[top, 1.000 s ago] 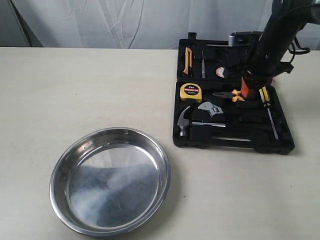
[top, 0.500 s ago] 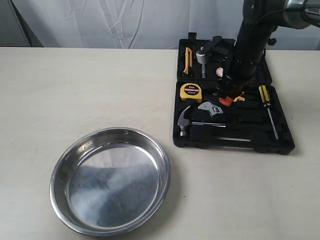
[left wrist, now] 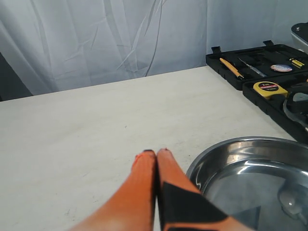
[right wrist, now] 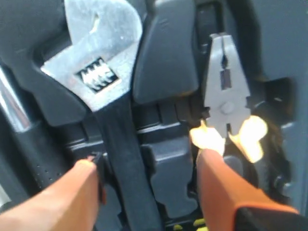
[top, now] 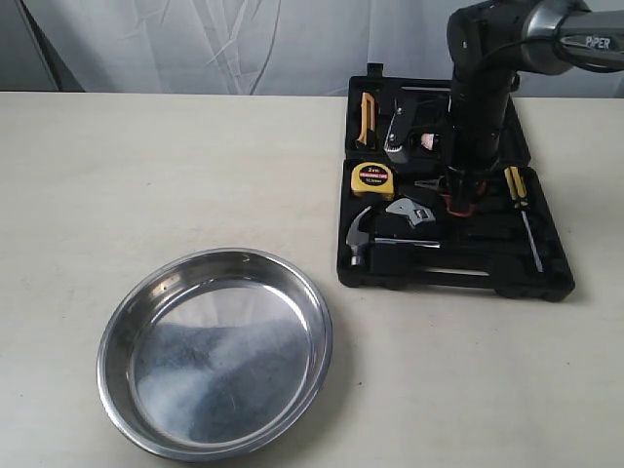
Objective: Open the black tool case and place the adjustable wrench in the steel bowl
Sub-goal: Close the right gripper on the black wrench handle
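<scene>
The black tool case point(top: 551, 283) lies open at the right of the table. In it the adjustable wrench point(top: 414, 215) rests in its slot, silver head point(right wrist: 98, 53) up, black handle point(right wrist: 126, 163) running between my right gripper's fingers. My right gripper point(top: 456, 192) point(right wrist: 148, 163) points down into the case, open, one fingertip point(right wrist: 84, 168) beside the handle, the other point(right wrist: 211, 163) near the pliers point(right wrist: 226, 96). The steel bowl point(top: 216, 349) point(left wrist: 250, 178) sits empty at the front left. My left gripper point(left wrist: 156, 153) is shut, empty, well above the table beside the bowl's rim; the exterior view does not show it.
The case also holds a claw hammer point(top: 363, 237), a yellow tape measure point(top: 371, 178), a yellow utility knife point(top: 367, 117) and a yellow-handled screwdriver point(top: 522, 210). A white curtain point(top: 244, 44) hangs behind the table.
My right arm has shifted only slightly over the case, its gripper turning and opening. The bowl and tools have not moved.
</scene>
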Robot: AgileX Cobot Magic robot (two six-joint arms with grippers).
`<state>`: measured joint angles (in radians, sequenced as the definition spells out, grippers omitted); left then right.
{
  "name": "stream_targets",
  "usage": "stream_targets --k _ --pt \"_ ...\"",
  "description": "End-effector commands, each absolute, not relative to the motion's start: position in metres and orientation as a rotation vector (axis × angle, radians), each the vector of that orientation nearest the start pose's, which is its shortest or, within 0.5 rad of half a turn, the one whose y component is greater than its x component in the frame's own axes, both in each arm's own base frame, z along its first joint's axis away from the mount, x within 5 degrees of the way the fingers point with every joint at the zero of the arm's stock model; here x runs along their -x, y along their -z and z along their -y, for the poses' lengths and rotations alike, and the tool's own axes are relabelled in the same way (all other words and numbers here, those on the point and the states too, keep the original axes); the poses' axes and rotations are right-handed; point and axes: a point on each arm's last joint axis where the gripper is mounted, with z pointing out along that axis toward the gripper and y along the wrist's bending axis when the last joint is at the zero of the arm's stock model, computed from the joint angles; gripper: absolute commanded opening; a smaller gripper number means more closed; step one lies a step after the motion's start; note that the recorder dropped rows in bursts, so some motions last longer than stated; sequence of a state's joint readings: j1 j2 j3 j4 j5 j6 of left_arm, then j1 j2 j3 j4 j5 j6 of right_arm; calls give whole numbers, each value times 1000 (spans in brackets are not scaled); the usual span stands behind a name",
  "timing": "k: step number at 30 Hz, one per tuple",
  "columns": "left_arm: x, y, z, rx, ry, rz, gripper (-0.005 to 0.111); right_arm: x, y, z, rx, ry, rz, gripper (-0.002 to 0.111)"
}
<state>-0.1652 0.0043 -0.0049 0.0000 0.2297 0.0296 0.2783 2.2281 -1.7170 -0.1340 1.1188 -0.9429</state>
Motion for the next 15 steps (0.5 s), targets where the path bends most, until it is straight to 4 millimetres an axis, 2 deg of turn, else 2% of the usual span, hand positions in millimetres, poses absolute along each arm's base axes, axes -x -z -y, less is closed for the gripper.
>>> stream_targets --k 1,15 --pt "-55 -193 10 -172 106 -1700 0 -429 -141 -111 1922 196 -2534 55" --pt "-55 -193 10 -172 106 -1700 0 -427 -141 -119 1931 95 -2509 55"
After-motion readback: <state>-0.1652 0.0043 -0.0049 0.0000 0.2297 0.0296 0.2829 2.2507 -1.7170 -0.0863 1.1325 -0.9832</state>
